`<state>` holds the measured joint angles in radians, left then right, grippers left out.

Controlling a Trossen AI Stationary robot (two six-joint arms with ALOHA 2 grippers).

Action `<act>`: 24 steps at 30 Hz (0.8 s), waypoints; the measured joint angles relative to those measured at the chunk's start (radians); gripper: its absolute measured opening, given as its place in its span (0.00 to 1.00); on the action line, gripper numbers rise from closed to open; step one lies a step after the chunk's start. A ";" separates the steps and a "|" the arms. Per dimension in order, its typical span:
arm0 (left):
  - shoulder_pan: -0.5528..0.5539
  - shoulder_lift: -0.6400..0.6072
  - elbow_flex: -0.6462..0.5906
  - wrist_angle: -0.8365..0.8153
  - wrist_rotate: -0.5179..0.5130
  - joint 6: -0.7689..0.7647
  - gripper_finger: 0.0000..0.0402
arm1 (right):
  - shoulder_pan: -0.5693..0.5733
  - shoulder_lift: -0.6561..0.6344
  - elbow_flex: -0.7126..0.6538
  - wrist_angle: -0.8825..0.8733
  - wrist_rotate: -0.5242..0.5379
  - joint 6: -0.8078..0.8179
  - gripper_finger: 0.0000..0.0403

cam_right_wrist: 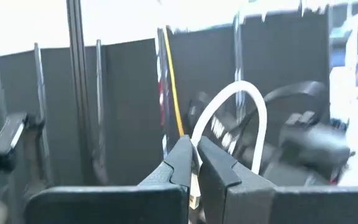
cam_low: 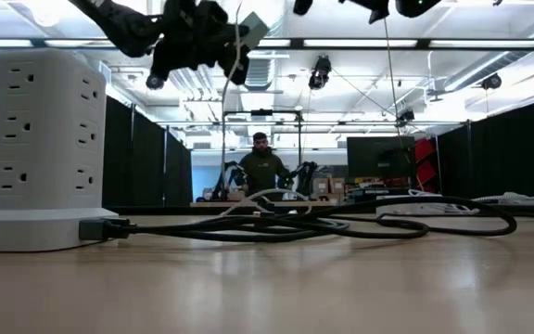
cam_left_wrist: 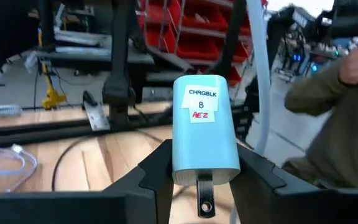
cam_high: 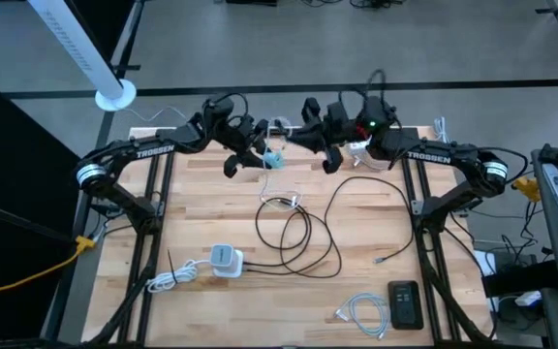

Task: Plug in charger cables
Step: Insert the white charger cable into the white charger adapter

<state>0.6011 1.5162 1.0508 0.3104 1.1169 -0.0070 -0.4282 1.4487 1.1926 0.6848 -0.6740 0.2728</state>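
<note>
Left gripper (cam_left_wrist: 197,171) clamps a pale blue labelled charger block (cam_left_wrist: 204,127), right gripper (cam_right_wrist: 194,163) pinches a thin white cable (cam_right_wrist: 241,118) above the surface's far edge; mating step, next needs plug-to-port alignment.

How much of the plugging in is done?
The held block and cable don't look plugged together yet. The left pincer holds up a light blue charger block; the right pincer pinches a white cable beside it. The black cable and another white cable still lie on the table.
</note>
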 joint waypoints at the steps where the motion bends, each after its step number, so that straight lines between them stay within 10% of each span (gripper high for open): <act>1: -0.005 0.000 0.000 0.039 -0.014 -0.046 0.27 | -0.007 -0.003 0.003 0.026 0.002 0.002 0.00; 13: -0.004 0.000 0.000 0.162 -0.262 -0.220 0.27 | -0.030 -0.004 0.094 0.168 -0.044 -0.010 0.00; 24: 0.067 -0.002 0.001 0.133 -0.238 -0.158 0.27 | -0.030 -0.001 0.095 0.164 -0.034 -0.036 0.00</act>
<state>0.6682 1.5139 1.0515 0.4438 0.8787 -0.1646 -0.4584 1.4479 1.2881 0.8489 -0.7078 0.2367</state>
